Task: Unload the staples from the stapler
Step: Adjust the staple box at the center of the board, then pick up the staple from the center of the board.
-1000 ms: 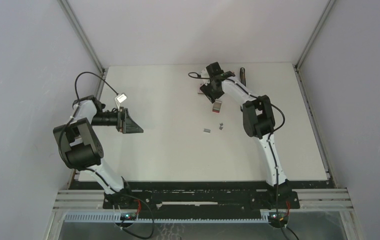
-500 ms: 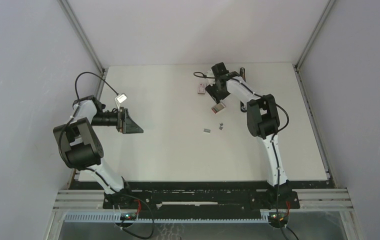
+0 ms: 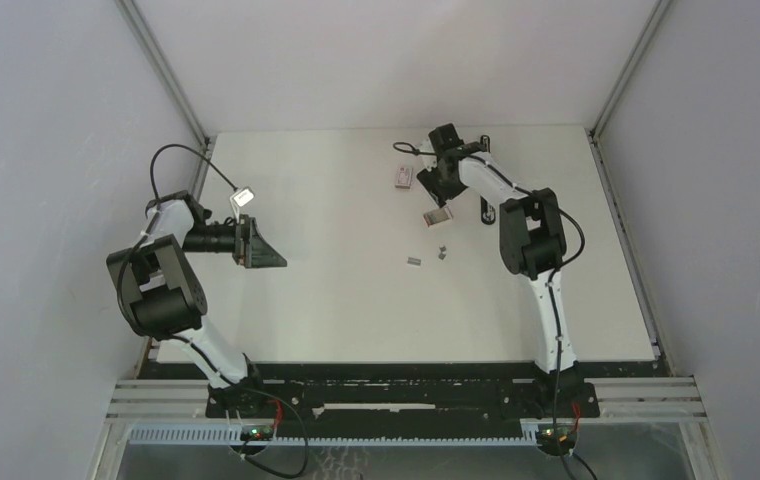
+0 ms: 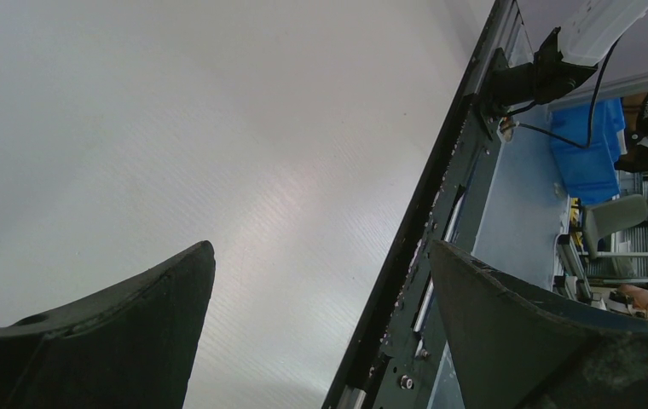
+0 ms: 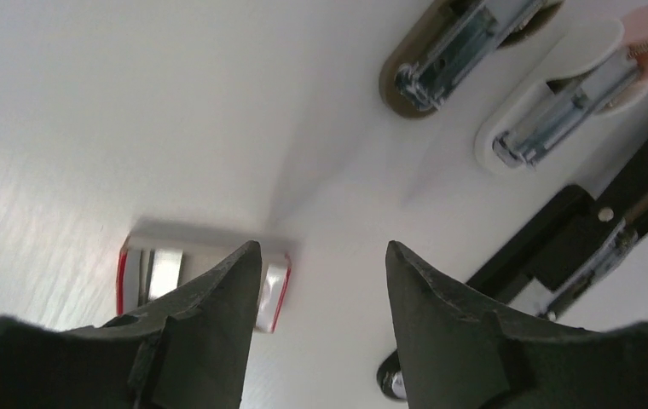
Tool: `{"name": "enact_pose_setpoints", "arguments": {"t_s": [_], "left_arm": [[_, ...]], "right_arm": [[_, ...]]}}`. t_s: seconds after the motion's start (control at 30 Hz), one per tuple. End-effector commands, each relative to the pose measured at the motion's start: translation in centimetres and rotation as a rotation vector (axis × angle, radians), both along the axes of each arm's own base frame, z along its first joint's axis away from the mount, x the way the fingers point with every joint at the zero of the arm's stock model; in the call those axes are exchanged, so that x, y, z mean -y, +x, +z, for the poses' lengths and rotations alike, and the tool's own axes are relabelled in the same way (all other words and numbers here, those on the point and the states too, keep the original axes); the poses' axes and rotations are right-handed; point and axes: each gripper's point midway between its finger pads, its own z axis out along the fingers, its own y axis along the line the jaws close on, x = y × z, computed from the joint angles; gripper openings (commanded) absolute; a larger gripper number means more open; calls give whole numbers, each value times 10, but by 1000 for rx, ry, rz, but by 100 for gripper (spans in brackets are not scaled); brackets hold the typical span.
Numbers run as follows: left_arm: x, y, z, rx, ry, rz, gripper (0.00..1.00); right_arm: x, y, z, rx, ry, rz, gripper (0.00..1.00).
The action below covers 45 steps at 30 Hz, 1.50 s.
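The black stapler lies at the far right of the table, mostly hidden under my right arm. In the right wrist view the stapler runs along the right side, apart from the fingers. Two small grey staples lie loose on the table nearer the middle. My right gripper hovers over bare table, open with nothing between its fingers. My left gripper hangs wide open and empty at the left side.
A small pink-and-white box sits just below the right gripper, partly behind one finger. Another small box lies to its left. A brown stapler and a white-and-pink stapler lie to the left of the black one.
My right arm has swung to the right, uncovering the second small box and more of the black stapler. The left arm has not moved.
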Motion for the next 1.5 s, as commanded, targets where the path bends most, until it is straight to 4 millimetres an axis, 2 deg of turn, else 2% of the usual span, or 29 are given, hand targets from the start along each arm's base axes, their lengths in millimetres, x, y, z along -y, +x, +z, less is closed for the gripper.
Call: {"name": "enact_pose_setpoints", "arguments": {"t_s": [0.0, 0.1, 0.2, 0.3, 0.43, 0.6, 0.87, 1.0, 1.47], "left_arm": [[-2, 13, 15, 75, -21, 7, 100], [-2, 13, 15, 72, -24, 7, 100], [-2, 12, 16, 75, -27, 4, 100], [-2, 12, 17, 79, -26, 0, 100], [-2, 10, 17, 84, -19, -4, 100], [-1, 7, 20, 106, -4, -10, 100], [-2, 7, 20, 111, 0, -12, 100], [-2, 7, 19, 109, -1, -11, 100], [-1, 7, 19, 105, -4, -11, 100]], "right_arm": [[-9, -9, 86, 116, 94, 22, 56], [-23, -35, 102, 114, 125, 126, 55], [-41, -65, 104, 105, 149, 250, 55], [-63, -98, 94, 76, 159, 392, 56], [-76, -131, 74, -14, 168, 523, 55], [-87, -153, 54, -140, 203, 599, 49], [-95, -164, 30, -202, 177, 670, 47], [-96, -163, 19, -218, 153, 671, 46], [-107, -158, 9, -208, 142, 667, 43]]}}
